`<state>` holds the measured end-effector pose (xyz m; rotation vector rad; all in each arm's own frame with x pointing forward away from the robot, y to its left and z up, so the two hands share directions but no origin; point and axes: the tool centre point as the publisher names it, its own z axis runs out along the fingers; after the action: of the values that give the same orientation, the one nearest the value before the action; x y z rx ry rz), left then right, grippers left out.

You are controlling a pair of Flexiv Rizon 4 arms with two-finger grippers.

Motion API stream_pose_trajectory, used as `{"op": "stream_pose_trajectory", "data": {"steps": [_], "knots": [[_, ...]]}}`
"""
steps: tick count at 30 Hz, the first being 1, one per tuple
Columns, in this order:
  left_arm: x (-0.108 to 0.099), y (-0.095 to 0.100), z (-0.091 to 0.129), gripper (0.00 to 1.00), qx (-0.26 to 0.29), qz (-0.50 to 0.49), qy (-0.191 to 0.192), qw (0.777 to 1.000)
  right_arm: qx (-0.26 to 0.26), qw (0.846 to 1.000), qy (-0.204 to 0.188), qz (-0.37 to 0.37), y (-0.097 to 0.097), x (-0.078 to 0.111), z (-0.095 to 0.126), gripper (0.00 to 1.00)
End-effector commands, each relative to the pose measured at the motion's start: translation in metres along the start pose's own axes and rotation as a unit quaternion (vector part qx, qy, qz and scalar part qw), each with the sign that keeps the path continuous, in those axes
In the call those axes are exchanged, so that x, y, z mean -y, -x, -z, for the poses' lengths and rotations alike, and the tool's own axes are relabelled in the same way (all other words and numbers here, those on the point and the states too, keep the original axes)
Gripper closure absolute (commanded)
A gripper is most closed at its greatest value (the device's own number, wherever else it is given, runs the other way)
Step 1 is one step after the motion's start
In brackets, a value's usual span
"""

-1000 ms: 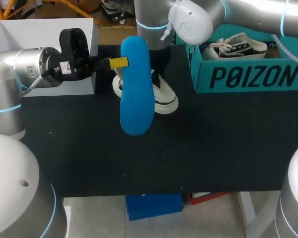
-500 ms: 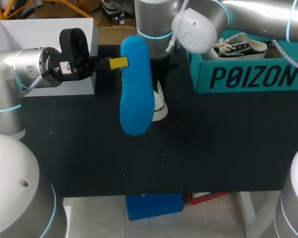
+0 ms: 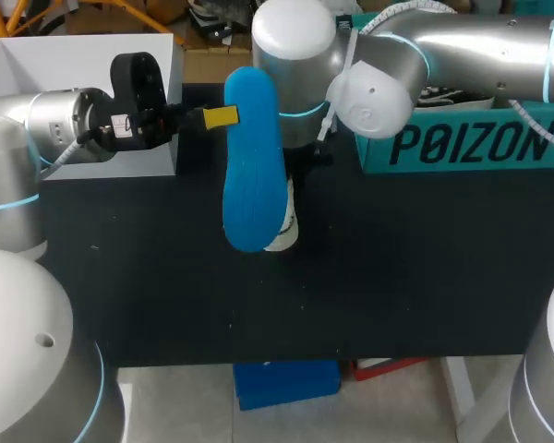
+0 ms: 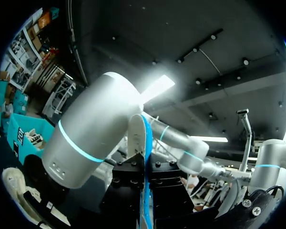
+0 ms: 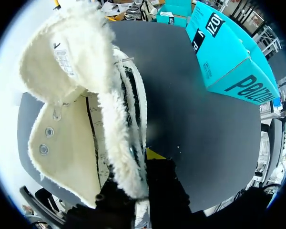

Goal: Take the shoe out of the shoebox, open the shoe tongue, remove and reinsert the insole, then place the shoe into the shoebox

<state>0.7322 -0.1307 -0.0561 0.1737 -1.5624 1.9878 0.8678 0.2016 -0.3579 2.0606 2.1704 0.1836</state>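
Over the middle of the black worktop, the left pincer is clamped tight on the blue insole, which hangs lengthwise, clear of the surface. Right behind it, the right pincer has its fingers pinched on the fleece-lined edge of the cream shoe, opening up and toe pointing down. I cannot tell whether the toe touches the worktop. The teal shoebox sits well off to the right.

Black table, teal shoebox far right, white box far left
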Motion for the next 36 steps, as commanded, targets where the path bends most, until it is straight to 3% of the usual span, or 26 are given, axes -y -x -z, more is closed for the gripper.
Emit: {"op": "stream_pose_trajectory", "data": {"steps": [1, 21, 23, 28, 36], "knots": [[-0.001, -0.001, 0.000, 1.00, 0.001, -0.001, 0.000, 1.000, 0.000, 1.000, 0.000, 0.000, -0.004, 0.005, -0.009, 1.00], [-0.001, -0.001, 0.000, 1.00, 0.001, -0.001, 0.000, 1.000, -0.027, 0.999, -0.024, -0.014, -0.008, 0.027, -0.057, 1.00], [-0.001, -0.001, 0.000, 1.00, 0.001, -0.001, 0.000, 1.000, -0.027, 0.999, -0.025, -0.013, -0.009, 0.028, -0.058, 0.00], [-0.001, -0.001, 0.000, 1.00, 0.001, -0.001, 0.000, 1.000, -0.029, 0.999, -0.022, -0.014, -0.002, 0.025, -0.048, 0.00], [-0.001, -0.001, 0.000, 1.00, 0.001, -0.001, 0.000, 1.000, -0.028, 1.000, -0.007, -0.008, 0.012, 0.012, -0.009, 0.00]]}}
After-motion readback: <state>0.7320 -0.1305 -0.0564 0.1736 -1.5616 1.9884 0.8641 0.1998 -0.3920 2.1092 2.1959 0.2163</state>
